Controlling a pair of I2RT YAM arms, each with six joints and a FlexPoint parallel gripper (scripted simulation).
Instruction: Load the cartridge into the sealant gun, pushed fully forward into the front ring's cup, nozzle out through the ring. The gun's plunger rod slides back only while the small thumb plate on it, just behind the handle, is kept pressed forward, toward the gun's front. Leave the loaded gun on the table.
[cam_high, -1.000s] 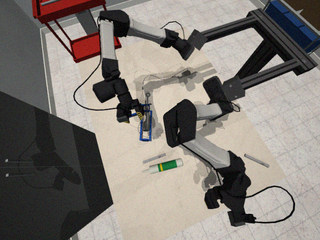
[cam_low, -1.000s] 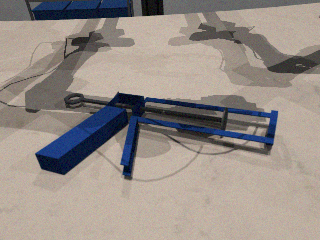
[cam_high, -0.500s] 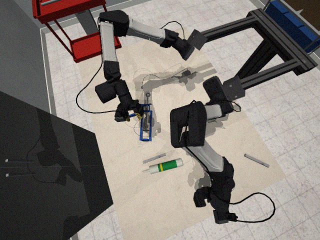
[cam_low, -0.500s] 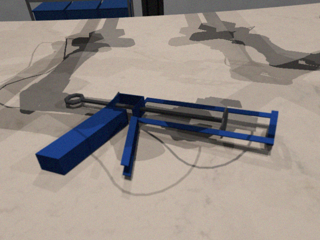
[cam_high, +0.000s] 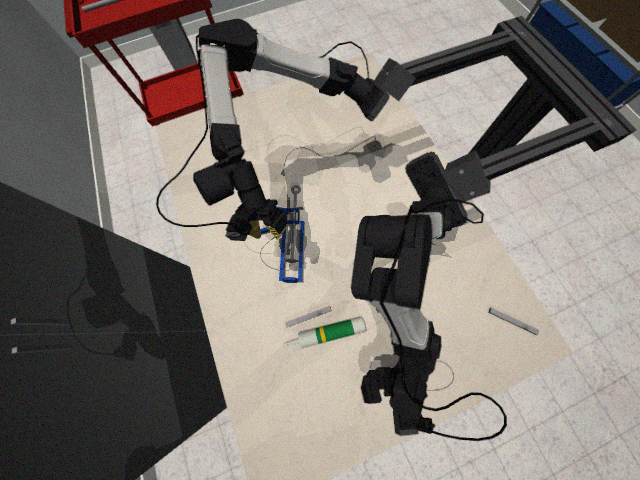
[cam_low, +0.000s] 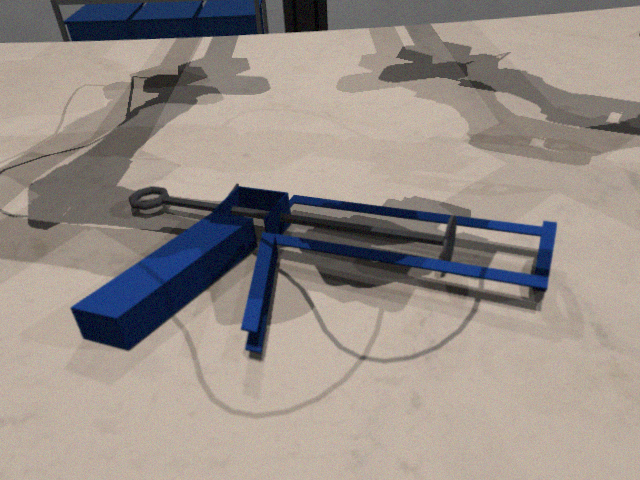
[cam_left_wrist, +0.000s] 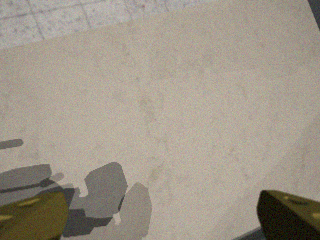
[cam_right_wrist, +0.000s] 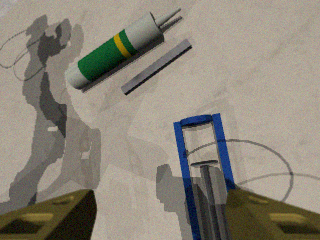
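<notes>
The blue sealant gun (cam_high: 301, 242) (cam_low: 165, 279) (cam_right_wrist: 223, 150) lies on its side. Its front ring (cam_high: 290, 280) (cam_low: 546, 248) (cam_right_wrist: 196, 120) is empty. The plunger disc (cam_low: 448, 242) stands inside the frame, well forward; the rod's pull ring (cam_high: 295, 189) (cam_low: 148, 197) is behind the handle. I cannot make out the thumb plate. The green and white cartridge (cam_high: 336, 331) (cam_right_wrist: 107, 55) lies apart beyond the gun's front. My right gripper (cam_high: 265, 230) (cam_right_wrist: 160, 199) is partly open and empty, above the gun's handle side. My left gripper (cam_left_wrist: 161, 200) is wide open and empty, away from gun and cartridge.
A grey bar (cam_high: 308, 316) (cam_right_wrist: 157, 67) lies between cartridge and gun front. Another grey bar (cam_high: 513, 320) lies on the far right in the top view. A black panel (cam_high: 129, 320) stands at the left, a red cart (cam_high: 175, 98) at the top left.
</notes>
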